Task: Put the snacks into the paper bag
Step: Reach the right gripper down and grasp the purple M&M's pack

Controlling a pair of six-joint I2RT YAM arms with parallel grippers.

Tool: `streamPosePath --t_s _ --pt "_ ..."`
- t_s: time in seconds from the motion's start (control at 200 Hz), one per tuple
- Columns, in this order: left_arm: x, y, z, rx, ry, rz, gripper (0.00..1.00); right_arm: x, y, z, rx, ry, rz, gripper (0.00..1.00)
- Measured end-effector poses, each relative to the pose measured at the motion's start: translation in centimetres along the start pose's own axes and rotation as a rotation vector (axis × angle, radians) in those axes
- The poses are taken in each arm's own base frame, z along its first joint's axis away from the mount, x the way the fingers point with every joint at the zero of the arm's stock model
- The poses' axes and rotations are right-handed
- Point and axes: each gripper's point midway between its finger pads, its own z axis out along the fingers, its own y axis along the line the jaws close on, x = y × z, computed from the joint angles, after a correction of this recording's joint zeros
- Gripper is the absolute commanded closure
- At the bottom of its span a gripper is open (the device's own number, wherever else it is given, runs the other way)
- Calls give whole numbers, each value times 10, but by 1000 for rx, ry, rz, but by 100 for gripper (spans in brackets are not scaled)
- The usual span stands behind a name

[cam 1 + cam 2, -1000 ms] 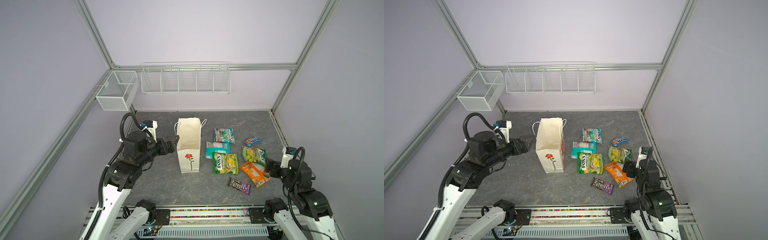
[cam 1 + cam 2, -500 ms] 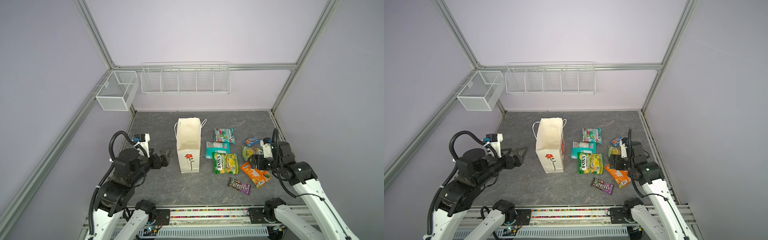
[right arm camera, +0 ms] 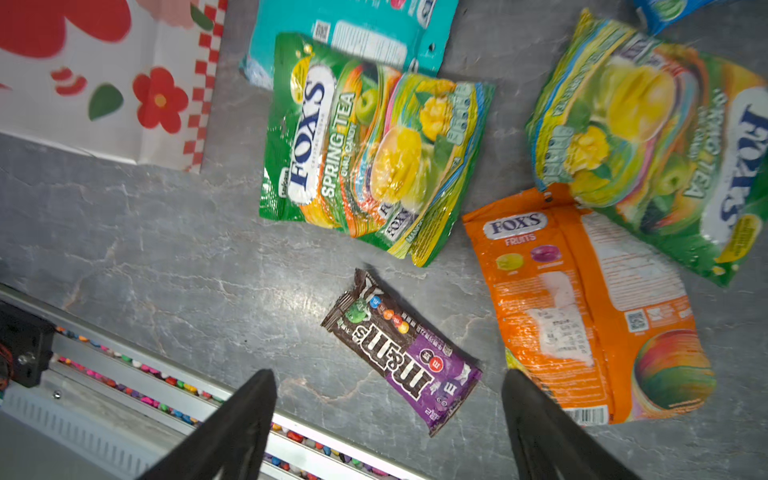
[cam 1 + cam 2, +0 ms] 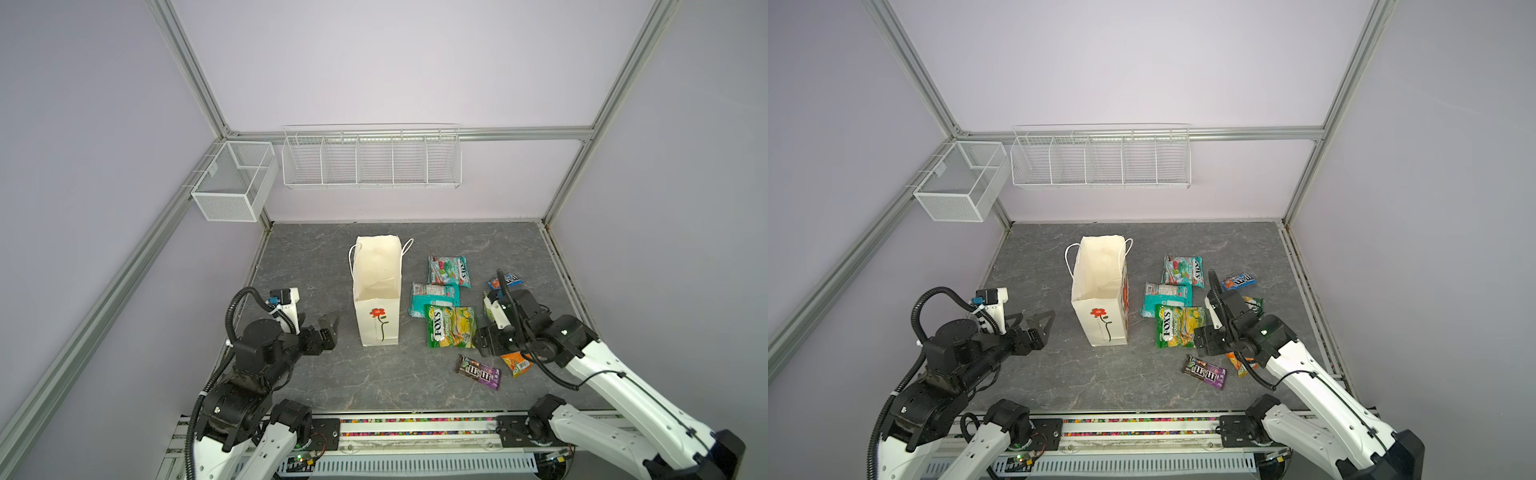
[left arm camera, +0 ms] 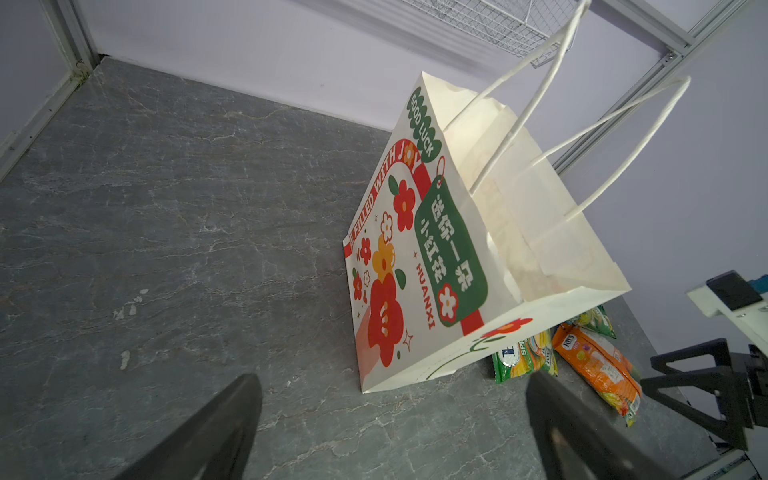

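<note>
Shows bag [image 4: 376, 286] upright on desk [image 4: 316, 374], snacks [image 4: 451, 326] flat right of bag. Left jaws apart, empty, left of bag; right jaws apart, empty, above snacks.

1. The grey marbled bench [image 4: 311, 374] carries an upright paper bag [image 4: 377, 324].
2. To its right lie flat packets: far teal packet [image 4: 449, 270], near teal packet [image 4: 434, 297], green FOX'S packet [image 4: 451, 326], orange packet [image 3: 590, 316], brown M&M's [image 4: 478, 371], blue M&M's [image 4: 508, 280].

My left arm [image 4: 257, 345] sits folded low, and the left pincer [image 4: 330, 328] points level toward the middle, jaws spread wide, gripping nothing. My right arm [image 4: 582, 353] reaches forward and inward, wrist bent over; the right pincer [image 3: 388, 374] aims downward, jaws wide apart too, also empty.
</note>
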Motion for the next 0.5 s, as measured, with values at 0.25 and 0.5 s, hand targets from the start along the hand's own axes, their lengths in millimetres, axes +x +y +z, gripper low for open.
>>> streamPosePath --t_s 0.25,0.5 --pt "-2 1 -7 4 -32 1 1 27 17 41 79 140 -107 12" --pt "-2 2 -6 -3 -38 2 1 48 20 74 133 227 -154 12"
